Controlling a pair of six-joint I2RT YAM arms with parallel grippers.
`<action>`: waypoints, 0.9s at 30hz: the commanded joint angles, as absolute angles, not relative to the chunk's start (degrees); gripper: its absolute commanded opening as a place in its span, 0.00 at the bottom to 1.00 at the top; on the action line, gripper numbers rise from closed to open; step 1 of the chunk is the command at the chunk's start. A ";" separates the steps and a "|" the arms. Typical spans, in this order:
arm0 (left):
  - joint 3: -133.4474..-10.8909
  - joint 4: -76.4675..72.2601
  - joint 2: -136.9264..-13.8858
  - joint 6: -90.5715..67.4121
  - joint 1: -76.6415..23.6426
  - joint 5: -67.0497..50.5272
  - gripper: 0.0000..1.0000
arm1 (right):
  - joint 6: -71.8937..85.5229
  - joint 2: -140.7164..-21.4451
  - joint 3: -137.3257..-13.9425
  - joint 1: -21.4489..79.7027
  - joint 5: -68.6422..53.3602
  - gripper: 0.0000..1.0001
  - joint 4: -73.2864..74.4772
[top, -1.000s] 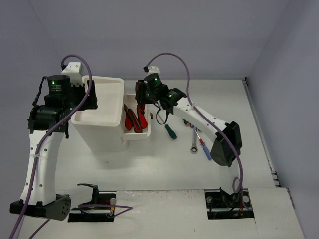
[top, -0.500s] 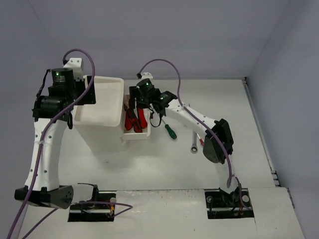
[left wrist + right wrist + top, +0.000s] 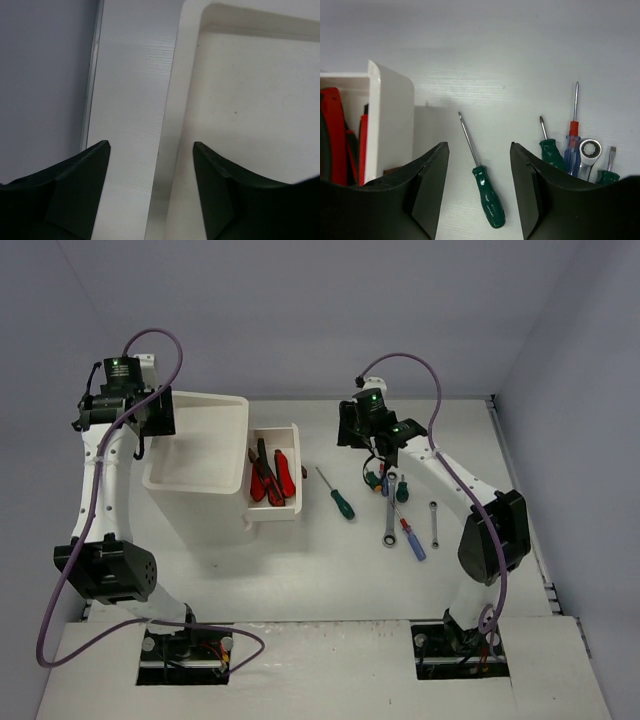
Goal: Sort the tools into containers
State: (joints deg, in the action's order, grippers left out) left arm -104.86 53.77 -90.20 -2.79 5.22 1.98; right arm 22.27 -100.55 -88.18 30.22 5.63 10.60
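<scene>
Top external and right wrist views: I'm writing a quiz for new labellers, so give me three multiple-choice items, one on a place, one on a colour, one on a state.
1. The red-handled tools lie: A) on the tray top; B) in the pulled-out drawer; C) beside the right arm's base.
2. The handle of the screwdriver lying alone next to the drawer is: A) green; B) yellow; C) blue.
3. The right gripper is: A) shut on a wrench; B) open and empty; C) shut on a screwdriver.
Answers: 1 B, they fill the open drawer; 2 A, both views show a green handle; 3 B, its fingers stand wide apart, gripping nothing.
</scene>
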 commanded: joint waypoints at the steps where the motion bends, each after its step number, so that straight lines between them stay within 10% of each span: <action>1: -107.34 51.64 -90.02 -0.58 5.36 0.81 0.54 | 20.18 -101.25 -85.93 31.29 3.15 0.47 7.76; 11: -104.84 51.23 -90.62 -0.18 5.36 -1.89 0.00 | 20.40 -107.82 -86.49 33.61 -3.31 0.43 5.08; 27: -100.85 48.98 -89.24 -1.43 5.36 -5.38 0.00 | 27.80 -117.58 -99.33 46.03 -8.54 0.41 0.56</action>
State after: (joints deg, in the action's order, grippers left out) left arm -102.39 51.14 -90.48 0.05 5.82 -2.79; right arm 23.07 -116.39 -91.96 40.14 -2.43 8.82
